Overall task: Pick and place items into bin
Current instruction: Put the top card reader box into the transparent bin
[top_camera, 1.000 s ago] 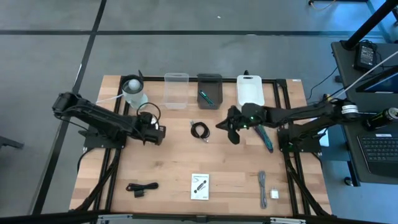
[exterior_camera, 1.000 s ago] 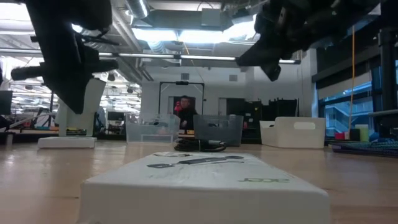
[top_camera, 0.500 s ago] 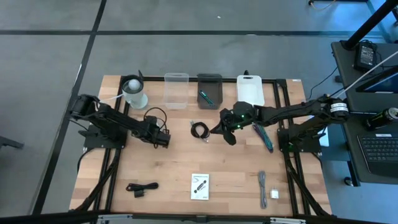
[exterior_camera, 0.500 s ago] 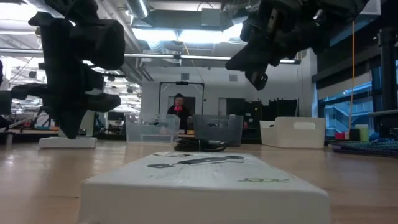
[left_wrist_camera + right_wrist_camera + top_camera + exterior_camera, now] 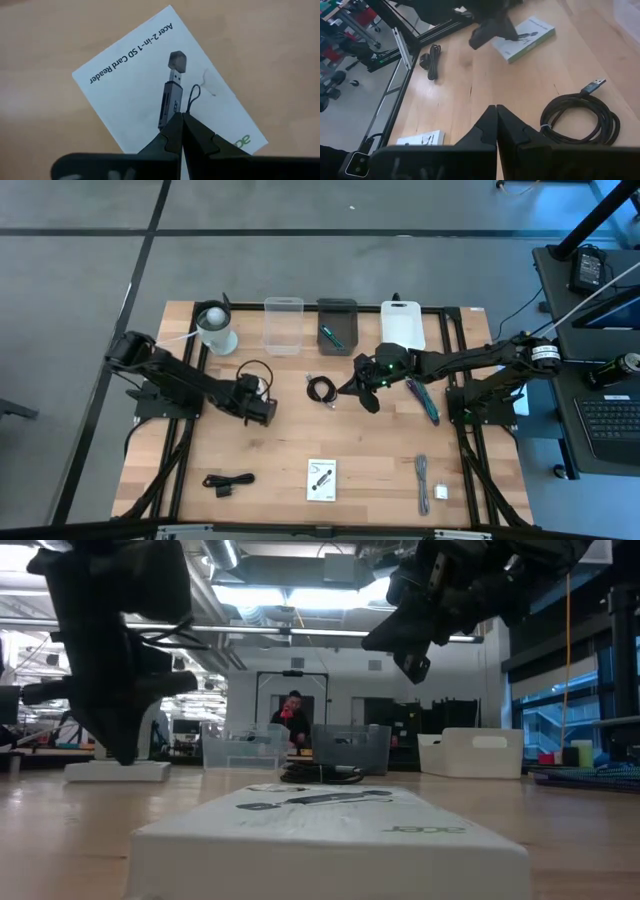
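Since a second ago the left gripper (image 5: 266, 410) has come down a little over the left part of the table, and now hangs above the wood with its two fingers pressed together on nothing; its wrist camera looks down on the white card-reader box (image 5: 165, 92). The right gripper (image 5: 362, 388) has shifted toward the centre and has hardly moved in the last half second; it too is pinched closed and empty, poised just beside the black coiled cable (image 5: 321, 389), whose plug end shows in the right wrist view. Behind them along the far edge stand a clear bin (image 5: 283, 325), a dark bin (image 5: 336, 326) with a teal item inside, and a white bin (image 5: 402, 326). A teal and purple cable bundle lies under the right arm. Nearer the front edge lie a second black cable (image 5: 228, 481), the white box, a grey cable (image 5: 422, 477) and a small white block (image 5: 441, 492). The surface is pale wood planking on a black frame over a grey floor; in the low view a person (image 5: 292, 713) shows far back under strip lights.
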`<action>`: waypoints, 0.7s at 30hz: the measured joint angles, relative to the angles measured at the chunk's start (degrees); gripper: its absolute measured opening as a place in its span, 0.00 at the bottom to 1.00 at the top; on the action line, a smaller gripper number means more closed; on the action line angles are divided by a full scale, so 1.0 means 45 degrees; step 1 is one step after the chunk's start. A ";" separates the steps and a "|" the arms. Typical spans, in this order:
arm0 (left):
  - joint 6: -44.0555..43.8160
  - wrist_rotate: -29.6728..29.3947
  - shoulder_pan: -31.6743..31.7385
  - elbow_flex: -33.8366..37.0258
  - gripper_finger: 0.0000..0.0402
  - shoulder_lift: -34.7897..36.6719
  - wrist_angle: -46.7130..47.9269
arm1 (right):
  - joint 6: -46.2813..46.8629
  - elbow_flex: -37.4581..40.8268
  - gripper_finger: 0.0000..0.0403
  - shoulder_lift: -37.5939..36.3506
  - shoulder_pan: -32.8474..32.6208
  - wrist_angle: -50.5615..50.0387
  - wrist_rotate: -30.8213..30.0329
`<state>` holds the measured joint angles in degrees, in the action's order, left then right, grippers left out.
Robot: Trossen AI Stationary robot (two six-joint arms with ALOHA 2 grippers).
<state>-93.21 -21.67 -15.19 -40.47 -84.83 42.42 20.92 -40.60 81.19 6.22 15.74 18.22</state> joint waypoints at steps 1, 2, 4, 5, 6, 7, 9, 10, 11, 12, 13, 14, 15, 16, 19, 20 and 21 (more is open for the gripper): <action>-0.0085 0.0048 -0.0068 0.0008 0.00 0.0089 -0.0045 | 0.0001 0.0000 0.00 0.0000 0.0000 0.0003 -0.0003; -0.0093 0.0101 -0.0152 0.0012 0.00 0.0197 -0.0134 | 0.0001 0.0000 0.00 0.0000 0.0000 0.0001 -0.0004; -0.0114 0.0066 -0.0318 0.0016 0.00 0.0481 -0.0267 | 0.0016 0.0000 0.00 0.0000 0.0000 0.0006 -0.0009; -0.0122 -0.0029 -0.0398 0.0016 0.00 0.0615 -0.0300 | 0.0046 0.0000 0.00 0.0000 0.0000 0.0006 -0.0016; -0.0131 -0.0126 -0.0467 0.0016 0.00 0.0768 -0.0318 | 0.0125 0.0000 0.00 0.0000 0.0000 0.0006 -0.0067; -0.0191 -0.0295 -0.0545 0.0016 0.00 0.0970 -0.0301 | 0.0262 0.0000 0.00 0.0000 0.0000 0.0020 -0.0225; -0.0422 -0.0791 -0.0664 0.0011 0.00 0.1423 -0.0271 | 0.0273 -0.0032 0.00 0.0010 -0.0001 0.0066 -0.0792; -0.0547 -0.1079 -0.0728 0.0011 0.00 0.1662 -0.0162 | 0.0271 -0.0127 0.00 0.0021 0.0000 0.0020 -0.1045; -0.0636 -0.1367 -0.0786 0.0011 0.00 0.1944 -0.0063 | 0.0270 -0.0287 0.00 0.0032 0.0000 0.0001 -0.1209; -0.0696 -0.1680 -0.0836 0.0011 0.00 0.2252 0.0008 | 0.0249 -0.0517 0.00 0.0060 0.0000 0.0006 -0.1364; -0.0704 -0.1952 -0.0882 0.0011 0.00 0.2534 0.0100 | 0.0189 -0.0829 0.00 0.0159 0.0000 0.0050 -0.1374; -0.0695 -0.2179 -0.0924 0.0006 0.00 0.2849 0.0281 | 0.0037 -0.1205 0.00 0.0272 0.0000 0.0011 -0.1378; -0.0686 -0.2316 -0.0969 0.0006 0.00 0.3139 0.0514 | -0.0074 -0.1599 0.00 0.0420 -0.0005 -0.0248 -0.1373; -0.0639 -0.2407 -0.1005 0.0006 0.00 0.3408 0.0719 | -0.0220 -0.2122 0.00 0.0699 -0.0005 -0.0562 -0.1369; -0.0209 -0.2478 -0.1122 0.0006 0.00 0.4081 0.1296 | -0.0541 -0.3801 0.00 0.1861 -0.0039 -0.1890 -0.1359; -0.0034 -0.2483 -0.1133 0.0006 0.00 0.4261 0.1396 | -0.0663 -0.4418 0.00 0.2306 -0.0070 -0.2341 -0.1350; 0.0135 -0.2487 -0.1133 0.0004 0.00 0.4401 0.1543 | -0.0714 -0.4998 0.00 0.2790 -0.0124 -0.2854 -0.1279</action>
<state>-92.60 -32.86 -20.29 -40.45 -65.03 49.37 17.71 -63.09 93.74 5.66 2.90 12.46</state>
